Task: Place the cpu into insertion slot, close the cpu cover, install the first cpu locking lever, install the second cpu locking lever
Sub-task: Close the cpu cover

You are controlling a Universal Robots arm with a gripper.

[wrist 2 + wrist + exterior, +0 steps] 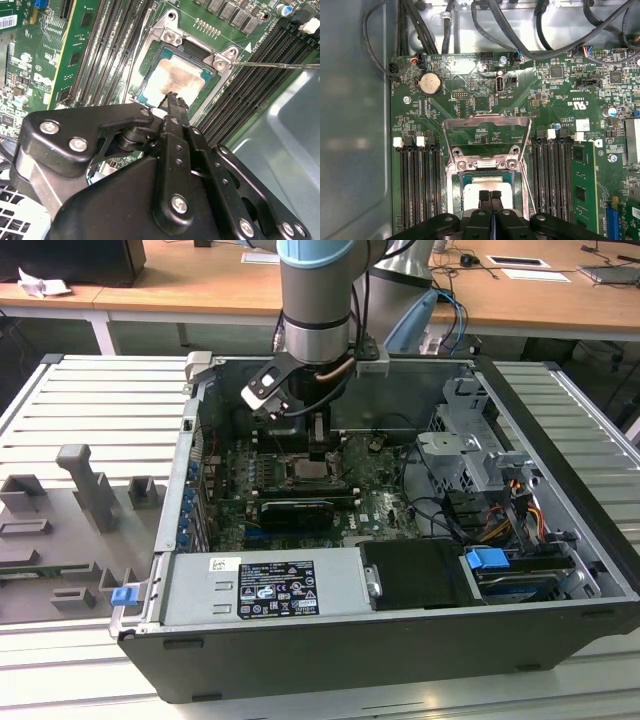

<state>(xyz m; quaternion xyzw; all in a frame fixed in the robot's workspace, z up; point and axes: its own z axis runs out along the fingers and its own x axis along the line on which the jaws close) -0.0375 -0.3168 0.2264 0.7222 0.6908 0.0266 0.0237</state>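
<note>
Your gripper (pixel 318 445) hangs inside the open computer case (pixel 400 665), over the green motherboard (pixel 385 502). In the exterior view the graphics card (pixel 295 510) lies at about six o'clock from it and the drive cage (pixel 470 455) at about three o'clock. In both wrist views the jaws are pressed together with nothing between them, and the tips (pixel 490 194) are at the cpu (pixel 487 183), touching it or just above it; you cannot tell which. The cpu sits flat in the insertion slot (pixel 170 34), its pale metal top facing up. The cpu cover (pixel 485 118) is swung back open on its hinge, and bare board shows through its window. A thin locking lever (pixel 280 65) stretches away from one socket corner across the memory slots (pixel 260 75).
</note>
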